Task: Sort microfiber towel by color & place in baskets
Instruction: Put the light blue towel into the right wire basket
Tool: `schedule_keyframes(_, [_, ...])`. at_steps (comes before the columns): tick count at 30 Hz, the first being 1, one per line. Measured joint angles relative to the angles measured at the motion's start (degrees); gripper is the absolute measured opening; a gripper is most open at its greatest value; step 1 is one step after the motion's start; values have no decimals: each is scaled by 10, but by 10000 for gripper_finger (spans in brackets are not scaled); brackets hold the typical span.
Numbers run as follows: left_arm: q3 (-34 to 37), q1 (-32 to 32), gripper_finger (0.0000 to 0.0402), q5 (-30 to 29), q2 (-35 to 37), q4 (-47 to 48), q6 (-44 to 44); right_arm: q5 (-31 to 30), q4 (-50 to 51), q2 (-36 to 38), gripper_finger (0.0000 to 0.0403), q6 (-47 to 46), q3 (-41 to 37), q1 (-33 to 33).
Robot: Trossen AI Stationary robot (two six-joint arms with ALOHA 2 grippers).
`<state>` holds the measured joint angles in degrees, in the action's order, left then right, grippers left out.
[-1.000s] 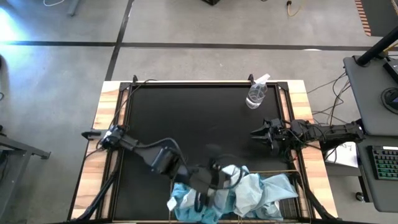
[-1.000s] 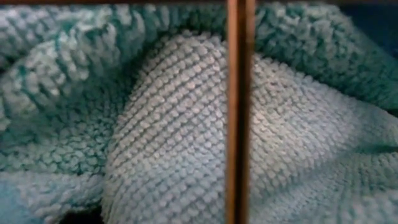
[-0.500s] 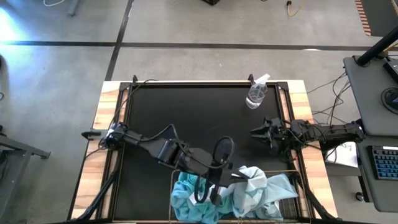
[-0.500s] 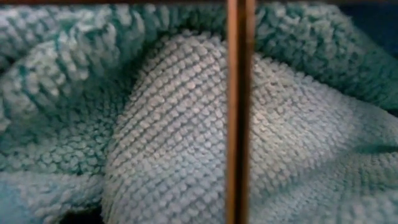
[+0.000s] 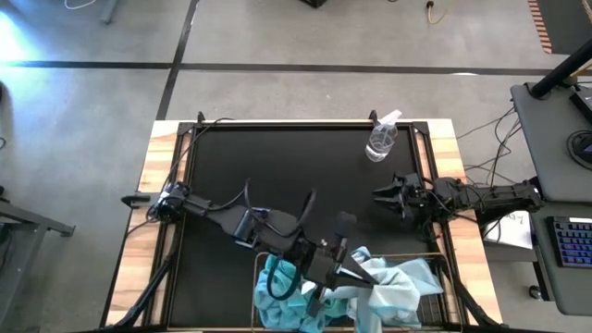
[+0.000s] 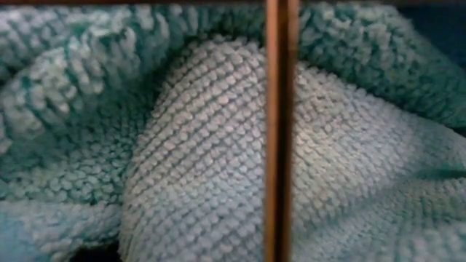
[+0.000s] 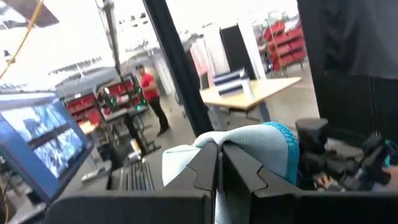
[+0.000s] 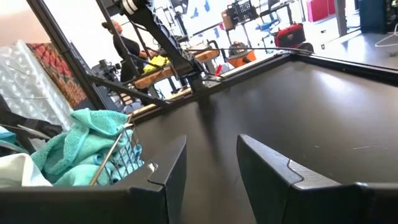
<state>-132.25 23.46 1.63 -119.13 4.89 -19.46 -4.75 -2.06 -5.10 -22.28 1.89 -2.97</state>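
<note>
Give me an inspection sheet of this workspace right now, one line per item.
Surface: black mat on a wooden table, mostly bare.
Job's things: turquoise and pale grey-blue microfiber towels heaped in the brass-coloured wire-mesh basket at the near edge.
Clutter: clear plastic spray bottle near the far right corner.
Grippers: left gripper shut on a pale towel above the heap; right gripper open, waiting over the mat's right side.
Cables: black leads trail off the table's right side.
Surroundings: person standing in the room behind; keyboard on a side desk.
</note>
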Motion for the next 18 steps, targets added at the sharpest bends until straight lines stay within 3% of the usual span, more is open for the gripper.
schedule_keyframes(7, [0, -4, 0, 6, 0, -41, 6, 0, 0, 0, 134, -3, 0, 0])
schedule_keyframes(13, [1, -5, 0, 6, 0, 51, 25, 18, -17, 0, 134, -39, 0, -1])
schedule_keyframes(15, [1, -5, 0, 6, -1, 70, 32, 71, -78, -1, 134, -27, 0, -1])
schedule_keyframes(18, [1, -5, 0, 6, -1, 72, 39, 230, -245, -12, 134, 24, 0, -2])
